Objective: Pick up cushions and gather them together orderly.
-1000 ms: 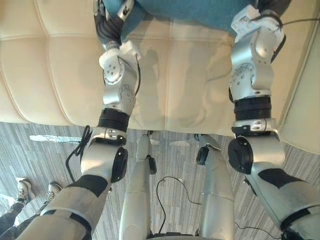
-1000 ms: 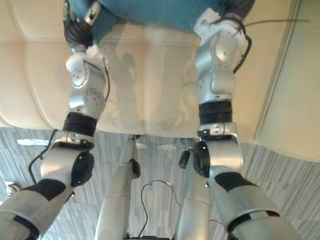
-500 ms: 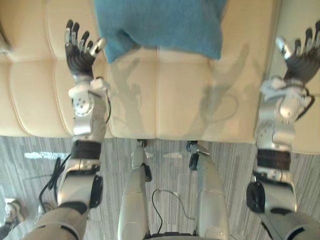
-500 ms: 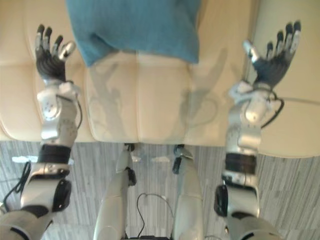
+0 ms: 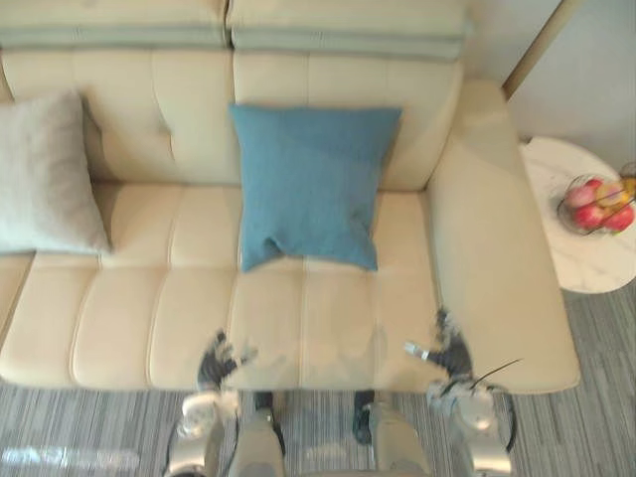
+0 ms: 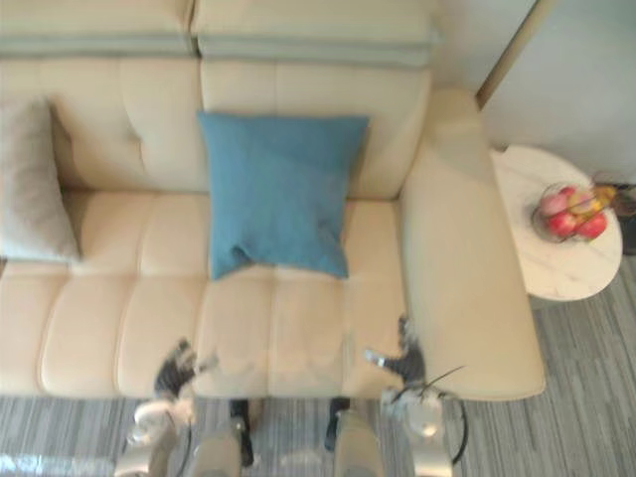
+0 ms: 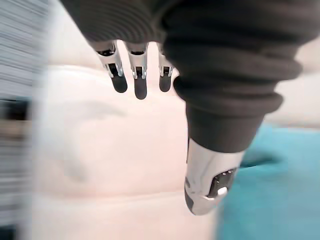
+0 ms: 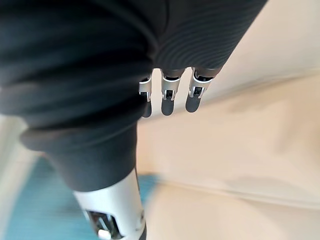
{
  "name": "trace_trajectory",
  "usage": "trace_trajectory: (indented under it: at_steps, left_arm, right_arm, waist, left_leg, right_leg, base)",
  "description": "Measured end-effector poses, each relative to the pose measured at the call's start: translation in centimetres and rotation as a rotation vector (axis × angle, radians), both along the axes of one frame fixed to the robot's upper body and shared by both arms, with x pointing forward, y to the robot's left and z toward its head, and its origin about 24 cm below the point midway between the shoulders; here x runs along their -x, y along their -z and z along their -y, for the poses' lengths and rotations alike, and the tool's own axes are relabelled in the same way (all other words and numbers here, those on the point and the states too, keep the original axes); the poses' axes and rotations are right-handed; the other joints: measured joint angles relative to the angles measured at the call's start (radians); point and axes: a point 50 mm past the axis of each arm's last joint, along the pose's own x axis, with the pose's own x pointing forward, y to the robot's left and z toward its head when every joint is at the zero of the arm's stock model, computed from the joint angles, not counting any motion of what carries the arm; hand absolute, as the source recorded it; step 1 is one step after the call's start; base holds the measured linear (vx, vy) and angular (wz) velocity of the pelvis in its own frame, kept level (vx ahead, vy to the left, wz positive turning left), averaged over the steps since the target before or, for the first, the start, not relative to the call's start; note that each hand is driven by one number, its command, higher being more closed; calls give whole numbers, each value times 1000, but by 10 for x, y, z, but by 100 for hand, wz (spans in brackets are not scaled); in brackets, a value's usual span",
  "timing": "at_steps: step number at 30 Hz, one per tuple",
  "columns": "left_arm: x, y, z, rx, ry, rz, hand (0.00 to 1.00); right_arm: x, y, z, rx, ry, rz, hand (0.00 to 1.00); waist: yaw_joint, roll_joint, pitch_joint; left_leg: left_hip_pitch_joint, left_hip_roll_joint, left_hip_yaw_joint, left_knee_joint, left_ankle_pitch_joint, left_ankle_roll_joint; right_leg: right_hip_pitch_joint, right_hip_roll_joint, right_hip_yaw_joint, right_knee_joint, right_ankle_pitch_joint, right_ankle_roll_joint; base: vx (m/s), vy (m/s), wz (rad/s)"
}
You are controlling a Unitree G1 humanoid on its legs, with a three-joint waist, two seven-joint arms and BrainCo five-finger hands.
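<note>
Blue cushion: we see the square teal-blue fabric cushion (image 5: 308, 184) straight ahead of both hands, across the seat and roughly midway between them. It leans back on the backrest with its lower edge on the seat, and that is what keeps it standing.
Grey cushion: the pale grey fabric cushion (image 5: 45, 174) is ahead of the left hand and well out to that hand's left, propped the same way at the far end of the seat.
Gap: bare backrest shows between the two cushions, so we judge them not yet gathered.
Left hand: our left hand (image 5: 217, 360) hangs at the seat's front edge, well short of either cushion. Its fingers (image 7: 140, 86) are straight and loosely spread, the thumb apart, with nothing in them.
Right hand: our right hand (image 5: 449, 350) is level with the left one, near the armrest (image 5: 487, 248). Its fingers (image 8: 168, 104) are likewise straight and empty.
Why so: we judge both hands are low and empty because they have just let go of the blue cushion and drawn back. The grey one, lying off to the side, looks like the one to fetch.
Sofa: the cream tufted leather sofa (image 5: 149, 318) carries both cushions and lies directly ahead of both hands.
Side table: past the armrest, to the right hand's right, a round white marble side table (image 5: 566, 258) holds a wire bowl of fruit (image 5: 596, 204).
Count: two cushions, two hands, one sofa, one table, one bowl. The fruit is too small for us to count.
</note>
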Motion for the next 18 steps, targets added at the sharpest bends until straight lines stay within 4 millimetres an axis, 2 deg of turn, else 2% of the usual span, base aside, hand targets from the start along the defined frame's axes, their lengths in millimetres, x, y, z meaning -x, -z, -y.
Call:
trace_trajectory:
  at_steps: [3,7,10,13,15,16,17,18]
  left_arm:
    - [16,9,-5,-2,-42,-75,0]
    - [30,15,-8,-2,-61,-144,0]
    - [30,16,-7,-4,-58,-151,0]
    - [22,13,-6,-7,-56,-124,0]
    - [16,10,0,2,-55,-93,0]
    - [7,7,3,5,-57,-63,0]
    - [5,7,7,13,-58,-55,0]
    - [6,7,8,16,-60,-57,0]
  right_arm:
    - [31,23,8,-20,76,-164,0]
    - [41,29,14,-43,145,-209,0]
    - [35,29,11,-55,146,-204,0]
    - [20,25,8,-73,150,-163,0]
    - [5,19,8,-70,143,-116,0]
    - [-4,14,6,-72,141,-83,0]
    - [-8,11,7,-70,140,-65,0]
    - [-10,10,8,-69,143,-56,0]
  waist:
    - [-4,12,-31]
    - [-7,25,-40]
    - [-5,27,-38]
    - [-1,22,-29]
    - [0,36,-21]
    - [7,31,-14]
    - [9,34,-12]
    - [7,41,-11]
  left_leg:
    - [56,-1,-8,-35,4,-4]
    - [101,-4,-11,-54,3,-5]
    - [92,-5,-24,-49,5,-3]
    - [35,-6,-39,41,0,0]
    - [8,-1,-62,66,5,-5]
    - [-8,7,-63,142,-66,-2]
    - [-43,21,-56,324,-157,13]
    - [-43,32,-57,450,-208,3]
  right_leg:
    - [58,7,2,-44,9,5]
    - [119,16,2,-90,24,11]
    - [132,16,-19,-108,36,9]
    - [119,6,-29,-90,38,5]
    - [91,5,-34,-67,41,-2]
    - [61,-20,-43,-61,47,-22]
    - [52,-22,-43,-49,58,-30]
    - [53,-22,-37,-46,64,-29]
  base:
    - [111,25,-3]
    - [79,18,1]
    - [27,16,14]
    - [-38,-5,12]
    - [-120,-24,-1]
    - [-127,11,-23]
    - [-97,27,-37]
    - [-91,100,-35]
